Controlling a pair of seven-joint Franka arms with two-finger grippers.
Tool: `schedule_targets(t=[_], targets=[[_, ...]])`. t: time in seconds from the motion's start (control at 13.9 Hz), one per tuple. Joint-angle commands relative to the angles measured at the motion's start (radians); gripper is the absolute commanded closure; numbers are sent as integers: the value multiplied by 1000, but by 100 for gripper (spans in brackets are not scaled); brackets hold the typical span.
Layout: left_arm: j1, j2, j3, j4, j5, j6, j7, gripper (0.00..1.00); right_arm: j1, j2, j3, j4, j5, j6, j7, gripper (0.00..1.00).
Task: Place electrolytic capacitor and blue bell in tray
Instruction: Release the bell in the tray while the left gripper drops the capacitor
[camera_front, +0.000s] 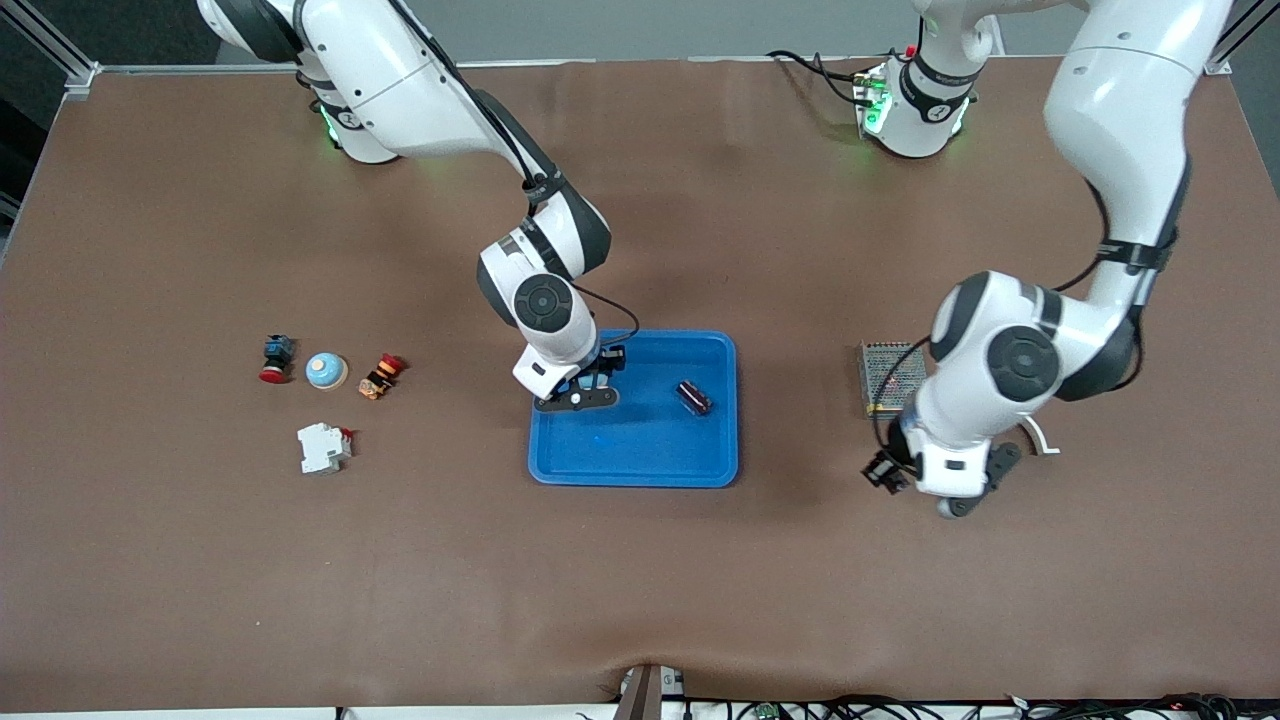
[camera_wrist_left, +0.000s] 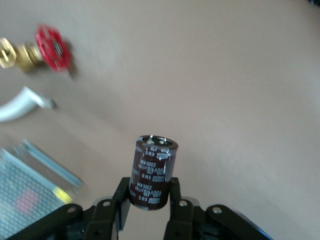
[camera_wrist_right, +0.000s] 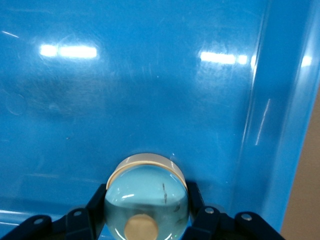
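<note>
Front view gives you the brown desk (camera_front: 200, 560) with the shallow bright-blue rectangular plastic tray (camera_front: 640, 460) at its middle. Your right claw (camera_wrist_right: 145, 220), over the tray, is clamped on a pale blue domed bell (camera_wrist_right: 147, 200). Your left claw (camera_wrist_left: 150, 210), over bare desk toward the left arm's end, grips a dark brown cylindrical electrolytic capacitor (camera_wrist_left: 152, 172).

Only readable print is on the electrolytic capacitor (camera_wrist_left: 152, 172): white lettering running across its dark brown sleeve, looks like "400V" plus more characters I can't make out. Nothing legible on the tray (camera_front: 640, 465) or on the other small parts.
</note>
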Motion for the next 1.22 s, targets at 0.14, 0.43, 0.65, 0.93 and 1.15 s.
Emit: schedule_targets(t=[0.14,0.43,0.65,0.93,1.15], targets=[[-156,90,13,114,15,-3,-258,100,19,0,-8,-7,-13,10,30,0],[-246,144,15,144,12,65,-435,100,19,-33,-7,10,-13,-45,24,0],[-284,196,16,145,11,154,-501,100,5,-125,-7,83,-42,-270,14,0],[-312,265,24,144,12,262,-551,100,-22,-268,-8,89,-89,-489,-153,0],[-332,299,36,144,14,296,-556,100,-100,-369,-8,47,-89,-583,-342,0]])
